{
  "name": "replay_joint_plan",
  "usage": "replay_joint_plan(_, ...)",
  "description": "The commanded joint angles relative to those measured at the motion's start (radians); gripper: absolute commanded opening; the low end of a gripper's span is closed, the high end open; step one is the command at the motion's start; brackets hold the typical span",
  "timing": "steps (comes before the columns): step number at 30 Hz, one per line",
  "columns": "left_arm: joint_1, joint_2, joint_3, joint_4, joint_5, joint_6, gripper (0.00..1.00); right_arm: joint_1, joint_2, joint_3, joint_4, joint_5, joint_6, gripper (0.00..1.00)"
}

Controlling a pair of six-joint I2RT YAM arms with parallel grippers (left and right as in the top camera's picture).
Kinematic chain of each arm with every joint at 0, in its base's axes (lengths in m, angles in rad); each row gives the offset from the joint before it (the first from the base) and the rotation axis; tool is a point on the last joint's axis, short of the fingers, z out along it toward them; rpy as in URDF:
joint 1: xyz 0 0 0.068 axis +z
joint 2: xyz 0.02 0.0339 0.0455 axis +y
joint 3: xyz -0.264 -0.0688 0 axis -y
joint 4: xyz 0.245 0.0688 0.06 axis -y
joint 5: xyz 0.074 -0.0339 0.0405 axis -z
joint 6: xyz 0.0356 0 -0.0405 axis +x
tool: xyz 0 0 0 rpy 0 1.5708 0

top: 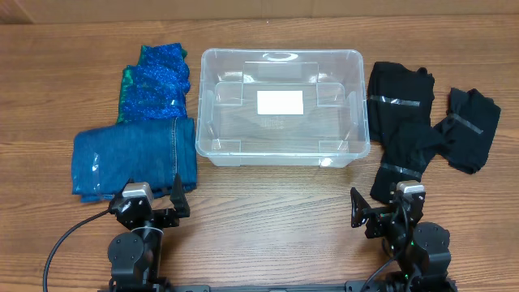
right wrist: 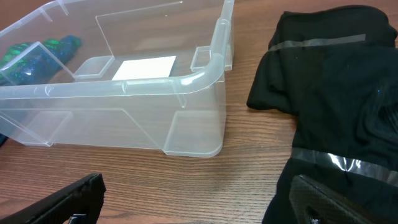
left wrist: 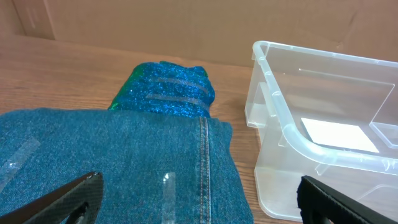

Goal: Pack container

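Observation:
The clear plastic container [top: 280,146] stands empty at the table's middle, a white label on its bottom; it also shows in the left wrist view [left wrist: 292,134] and the right wrist view [right wrist: 186,81]. Folded blue jeans [top: 134,158] lie to its left, with a sparkly blue-green garment [top: 156,81] behind them. Black garments [top: 401,113] with tape strips lie to its right. My left gripper [top: 154,201] is open and empty over the jeans' near edge [left wrist: 137,162]. My right gripper [top: 381,207] is open and empty beside the black clothes [right wrist: 336,93].
A second black garment [top: 470,126] lies at the far right. The sparkly garment also shows in the left wrist view [left wrist: 165,90]. Bare wooden table [top: 268,211] lies between the two grippers. A black cable [top: 69,235] runs from the left gripper.

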Motion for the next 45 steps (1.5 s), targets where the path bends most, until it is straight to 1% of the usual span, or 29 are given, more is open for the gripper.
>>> replay_joint_plan(1, 0.005, -0.013, -0.006, 0.007, 0.012, -0.01, 1.0, -0.002, -0.01, -0.013, 0.003, -0.002, 0.003, 1.0)
replay_joint_plan(21, 0.005, -0.011, -0.006, 0.007, 0.012, -0.01, 1.0, -0.002, -0.01, -0.013, 0.002, -0.003, 0.003, 1.0)
replay_joint_plan(22, 0.005, -0.011, -0.006, 0.007, 0.012, -0.01, 1.0, -0.002, -0.01, -0.013, 0.011, 0.002, 0.003, 1.0)
replay_joint_plan(23, 0.005, -0.011, -0.006, 0.007, 0.012, -0.01, 1.0, -0.002, -0.01, -0.013, 0.06, 0.034, 0.003, 1.0)
replay_joint_plan(24, 0.005, -0.011, -0.006, 0.007, 0.013, -0.01, 1.0, -0.002, -0.01, -0.013, 0.085, 0.025, 0.005, 1.0)
replay_joint_plan(28, 0.005, -0.011, -0.006, 0.007, 0.012, -0.01, 1.0, -0.002, -0.01, -0.013, 0.088, -0.063, 0.007, 1.0)
replay_joint_plan(40, 0.005, -0.011, -0.006, 0.009, 0.014, -0.011, 1.0, -0.002, -0.01, -0.013, 0.057, -0.059, 0.007, 1.0)
replay_joint_plan(42, 0.004, -0.011, -0.006, 0.01, 0.064, -0.028, 1.0, -0.002, -0.01, -0.013, 0.031, -0.059, 0.007, 1.0)
replay_joint_plan(44, 0.004, -0.006, -0.006, 0.008, 0.193, -0.113, 1.0, -0.002, -0.01, -0.013, 0.019, -0.058, 0.007, 1.0)
replay_joint_plan(45, 0.004, 0.002, -0.006, 0.012, 0.209, -0.125, 1.0, -0.002, -0.01, -0.013, 0.019, -0.059, 0.007, 1.0)
